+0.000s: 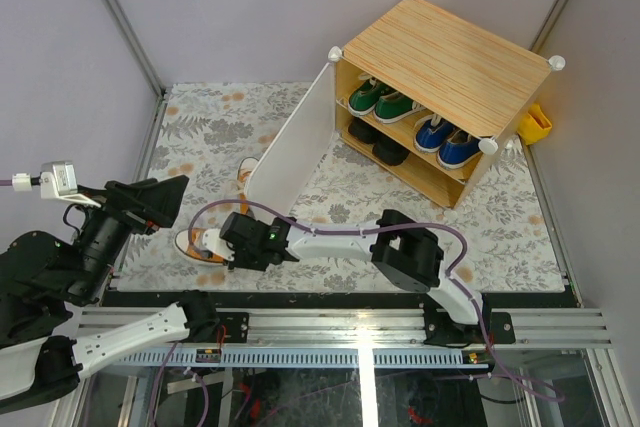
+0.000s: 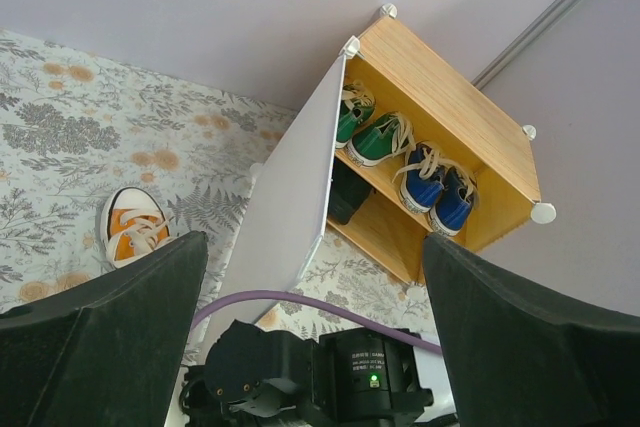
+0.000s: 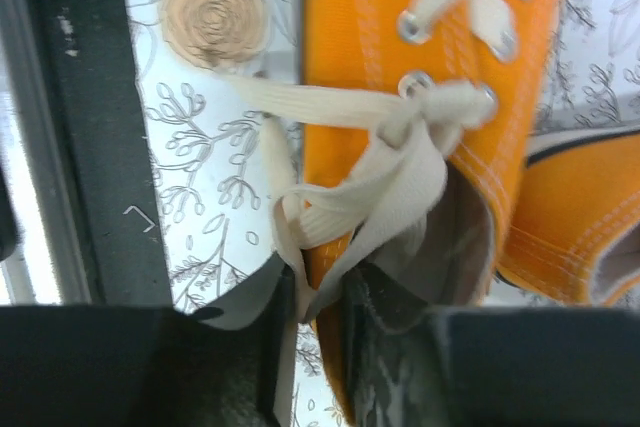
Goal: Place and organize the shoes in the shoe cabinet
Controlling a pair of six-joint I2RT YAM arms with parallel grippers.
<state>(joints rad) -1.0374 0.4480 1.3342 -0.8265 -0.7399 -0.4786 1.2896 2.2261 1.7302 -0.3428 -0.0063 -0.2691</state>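
Top camera first. Your cabinet (image 1: 445, 57) sits in the far right corner of the table (image 1: 200, 127), with the door (image 1: 295, 142) swung wide open. The green shoes (image 1: 380, 99) and blue shoes (image 1: 445, 139) are side by side on the upper shelf. The black shoes (image 1: 378, 143) are on the lower shelf, under the green pair. Your right gripper (image 1: 212, 247) is stretched across to the near edge, left of the middle, and is down on an orange shoe (image 1: 186, 241). The other orange shoe (image 1: 245, 175) is on the table just beside the door's free edge. Your left gripper (image 1: 172, 202) hangs over the left edge, apart from both orange shoes.

Left wrist cam: your left gripper (image 2: 312, 247) has its jaws spread wide with nothing held between them. Past the fingers you can see the other orange shoe (image 2: 135, 227), toe away from the camera, just left of the door (image 2: 290, 207). The cabinet (image 2: 470, 117) is behind it with the green shoes (image 2: 375, 137) and blue shoes (image 2: 440, 192) up top and the black shoes (image 2: 345, 197) below.

Right wrist cam: your right gripper (image 3: 310, 347) is pinched in on the side wall of the orange shoe (image 3: 370, 67), right by the opening. A loop of white lace (image 3: 380, 197) is caught in the grip too. The shoe is lying on the table close to its dark edge strip.
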